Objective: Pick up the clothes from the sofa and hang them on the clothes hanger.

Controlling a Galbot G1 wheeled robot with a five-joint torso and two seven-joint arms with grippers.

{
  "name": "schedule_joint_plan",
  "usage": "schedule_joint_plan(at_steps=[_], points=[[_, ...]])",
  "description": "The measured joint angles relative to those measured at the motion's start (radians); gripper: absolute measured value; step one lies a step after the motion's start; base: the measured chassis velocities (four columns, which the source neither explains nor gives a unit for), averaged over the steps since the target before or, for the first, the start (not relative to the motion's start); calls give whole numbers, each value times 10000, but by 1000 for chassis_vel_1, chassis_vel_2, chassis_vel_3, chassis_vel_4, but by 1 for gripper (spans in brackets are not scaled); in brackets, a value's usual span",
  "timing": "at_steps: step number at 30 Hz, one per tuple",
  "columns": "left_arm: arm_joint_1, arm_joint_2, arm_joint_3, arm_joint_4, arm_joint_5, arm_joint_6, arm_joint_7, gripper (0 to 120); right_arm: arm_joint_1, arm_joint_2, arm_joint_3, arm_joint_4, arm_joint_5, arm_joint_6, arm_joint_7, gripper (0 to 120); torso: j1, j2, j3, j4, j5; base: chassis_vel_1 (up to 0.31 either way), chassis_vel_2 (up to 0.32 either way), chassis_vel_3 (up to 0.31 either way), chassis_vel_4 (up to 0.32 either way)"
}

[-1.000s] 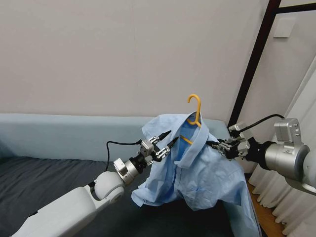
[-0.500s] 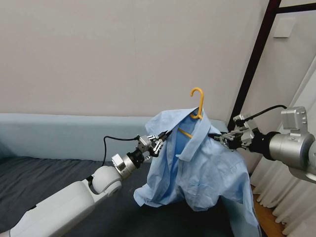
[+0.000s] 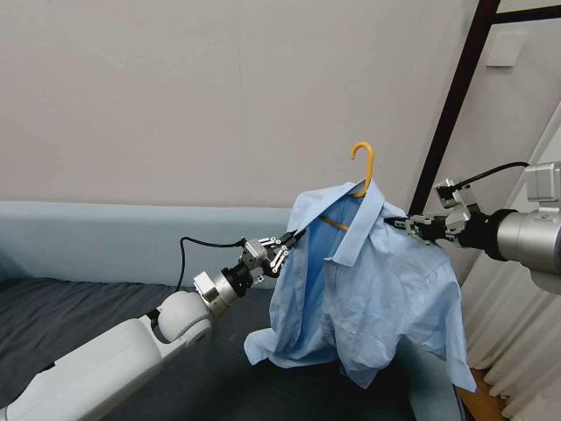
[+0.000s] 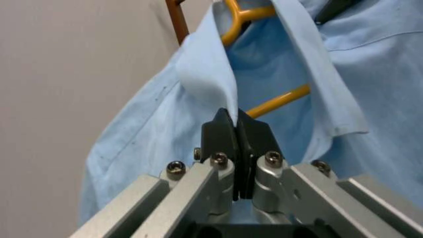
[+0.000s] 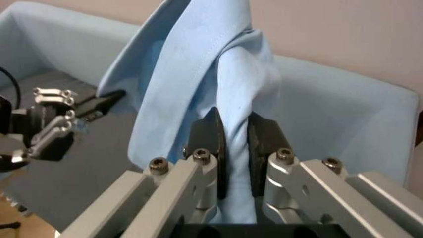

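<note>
A light blue shirt (image 3: 368, 281) on an orange hanger (image 3: 362, 167) hangs in the air above the sofa (image 3: 105, 246), held by both arms. My left gripper (image 3: 294, 239) is shut on the shirt's left collar edge; in the left wrist view its pads (image 4: 236, 136) pinch the blue cloth (image 4: 208, 79) beside the orange hanger bar (image 4: 281, 101). At the shirt's right shoulder my right gripper (image 3: 396, 224) is shut on a bunched fold, which the right wrist view shows as cloth (image 5: 235, 99) squeezed between the black pads (image 5: 206, 139).
A dark vertical pole (image 3: 451, 110) stands at the right, behind the shirt. The sofa's dark seat (image 3: 79, 324) lies below, its pale blue backrest along the wall. White curtains (image 3: 517, 351) hang at the far right.
My right gripper has carried the shirt and hanger up and to the right, nearer the dark pole. The shirt's hem is still low over the sofa seat.
</note>
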Motion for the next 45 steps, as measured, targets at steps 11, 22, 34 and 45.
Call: schedule_joint_plan(at_steps=[11,22,34,45], points=[[41,-506,257,-226,-266,521,-700,0,301,-52,106,352,323,360,89,7,0,0,0,0,0,0,0,0,0],[-712,-540,217,-1148,-821,1190,-1919,8,1326,118,49,616,348,1266,146,7,0,0,0,5,-1,0,0,0,0],[-1726,-617,576,-919,-992,1606,-2149,0,2328,-696,-286,191,1049,657,-63,7,0,0,0,3,0,0,0,0,0],[483,102,67,-1966,-753,2320,-3489,30,1554,-669,-25,391,775,573,371,7,0,0,0,3,-1,0,0,0,0]])
